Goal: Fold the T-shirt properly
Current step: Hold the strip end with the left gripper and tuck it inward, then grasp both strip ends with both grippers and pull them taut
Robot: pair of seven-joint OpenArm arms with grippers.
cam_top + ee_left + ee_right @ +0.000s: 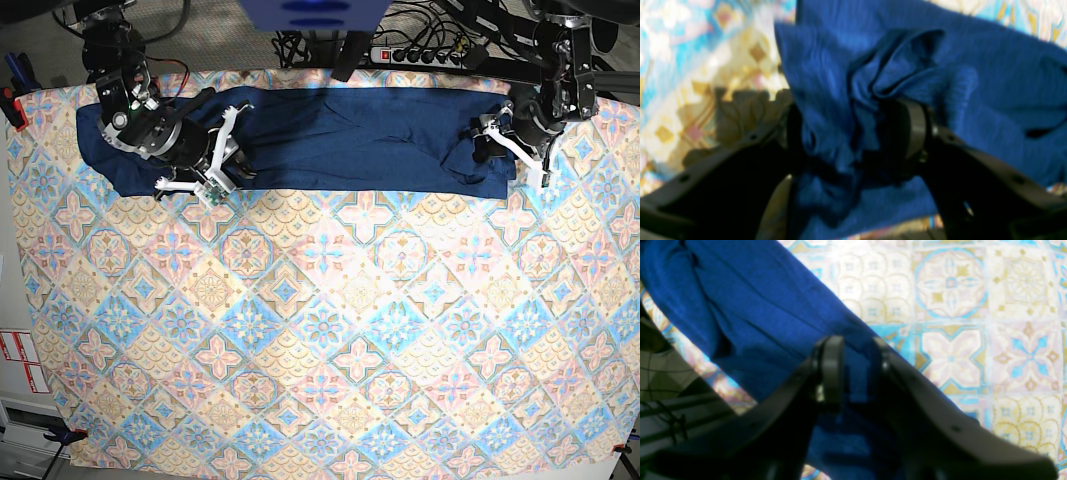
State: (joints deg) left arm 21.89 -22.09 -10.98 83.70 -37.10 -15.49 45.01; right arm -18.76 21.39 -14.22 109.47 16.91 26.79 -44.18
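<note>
The T-shirt (340, 135) lies along the top of the patterned cloth (320, 330). The left gripper (853, 133) pinches bunched fabric; the right gripper (857, 373) pinches its edge. A power strip (425, 52) sits above.

Patterned tiled cloth (320, 330) covers the table, brightly lit.

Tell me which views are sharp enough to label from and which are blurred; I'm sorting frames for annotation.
Left wrist view: soft throughout, the T-shirt bunched in the left gripper is smeared, the patterned cloth washed out. Right wrist view: the right gripper is blurred, tiles fairly clear. Base view: sharp and evenly lit.
</note>
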